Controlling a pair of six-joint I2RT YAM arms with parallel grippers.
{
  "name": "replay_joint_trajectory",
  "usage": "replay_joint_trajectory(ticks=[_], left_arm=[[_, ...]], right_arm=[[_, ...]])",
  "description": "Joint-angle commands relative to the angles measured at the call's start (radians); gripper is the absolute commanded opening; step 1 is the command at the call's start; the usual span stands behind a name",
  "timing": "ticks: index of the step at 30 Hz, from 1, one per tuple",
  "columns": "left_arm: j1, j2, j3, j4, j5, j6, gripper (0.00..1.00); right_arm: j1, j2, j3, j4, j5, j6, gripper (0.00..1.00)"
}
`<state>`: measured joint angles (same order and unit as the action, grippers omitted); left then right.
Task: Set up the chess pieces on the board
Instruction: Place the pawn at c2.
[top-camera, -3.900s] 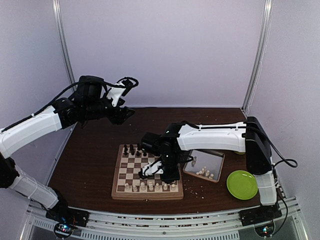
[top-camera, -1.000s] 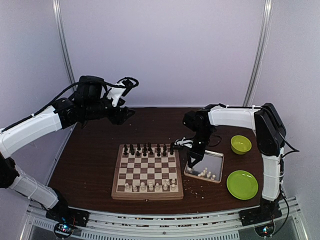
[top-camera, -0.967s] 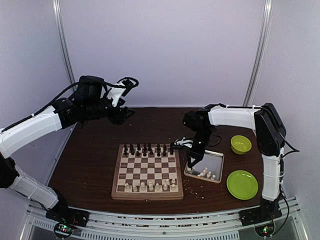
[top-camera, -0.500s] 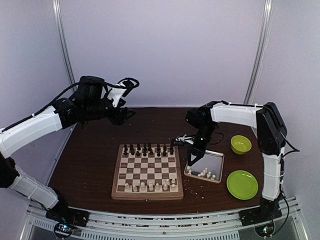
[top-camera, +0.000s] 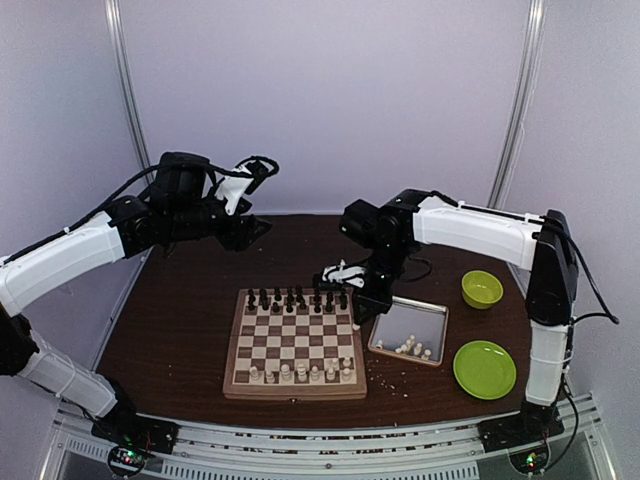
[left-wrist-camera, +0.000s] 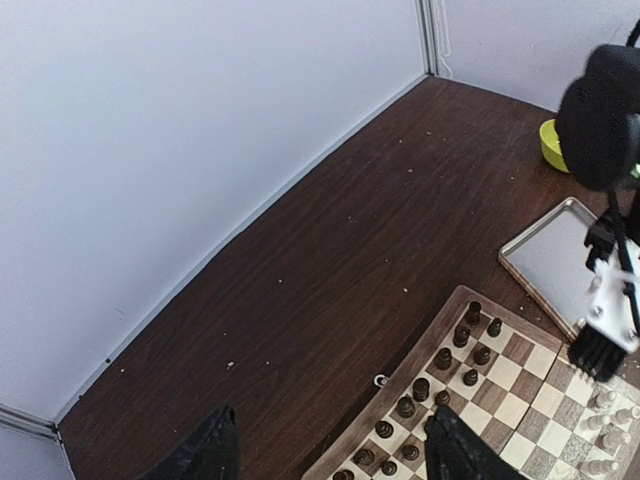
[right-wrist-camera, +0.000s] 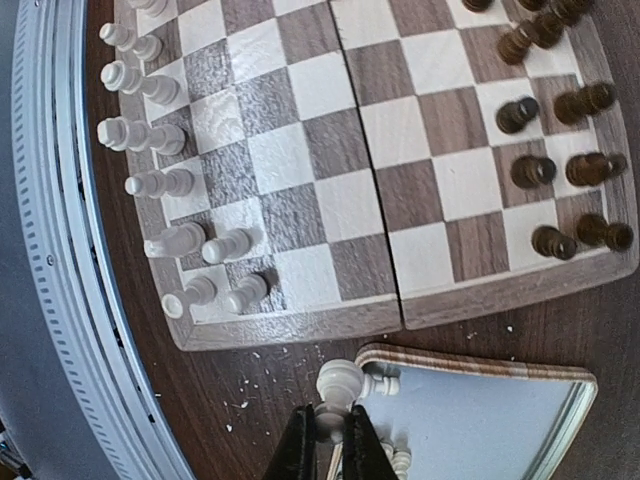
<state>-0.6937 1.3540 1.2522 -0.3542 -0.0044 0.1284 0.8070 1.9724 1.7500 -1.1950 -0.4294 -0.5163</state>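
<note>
At the upper left of the overhead view the left gripper (top-camera: 256, 228) hangs high over the back of the tabletop (top-camera: 180, 330). Its jaws stand moderately wide with nothing between them, and I judge it has no part in this step.

To its right, in the lower middle of the frame, lies the board (top-camera: 296, 392). Dark pieces (top-camera: 296, 298) line its far edge, and the cream chess pieces (top-camera: 300, 373) already placed stand along its near edge. In the right wrist view those white ones cluster at the upper left. The rank in front of them looks only partly filled, though I cannot count the gaps.

Further right, by the board's far right corner, the right gripper (right-wrist-camera: 328, 420) is pinched narrow on one white piece (right-wrist-camera: 338, 383), whose rounded head pokes out past the fingertips. As far as the wrist view shows, it hovers over the strip between the board's right rim and the metal tray (top-camera: 425, 325). Spare white pieces (top-camera: 408, 346) lie in the tray's near part. At the right edge sit a green bowl (top-camera: 482, 288) and a green plate (top-camera: 484, 368), both apart from the work.

The step in hand is, I judge, the carry — one white piece in the grip, bound for a free square. The next move calls for crossing the board toward its near edge, clear of the dark row. The piece then has to go down upright on an open square without brushing its neighbours — and only then should the jaws part.
</note>
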Motion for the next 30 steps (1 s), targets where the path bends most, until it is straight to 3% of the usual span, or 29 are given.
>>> replay_joint_trajectory(ticks=[1,18,30], left_arm=[[-0.004,-0.005,0.029,0.020,-0.014,-0.002,0.65],[-0.004,-0.032,0.029,0.020,-0.025,0.005,0.65],[-0.005,-0.040,0.027,0.021,-0.028,0.008,0.65]], right_arm=[[0.105,0.017,0.048,-0.006,0.167,0.003,0.03],[0.274,0.286,0.408,-0.128,0.210,-0.014,0.04],[0.311,0.340,0.418,-0.164,0.224,-0.030,0.05]])
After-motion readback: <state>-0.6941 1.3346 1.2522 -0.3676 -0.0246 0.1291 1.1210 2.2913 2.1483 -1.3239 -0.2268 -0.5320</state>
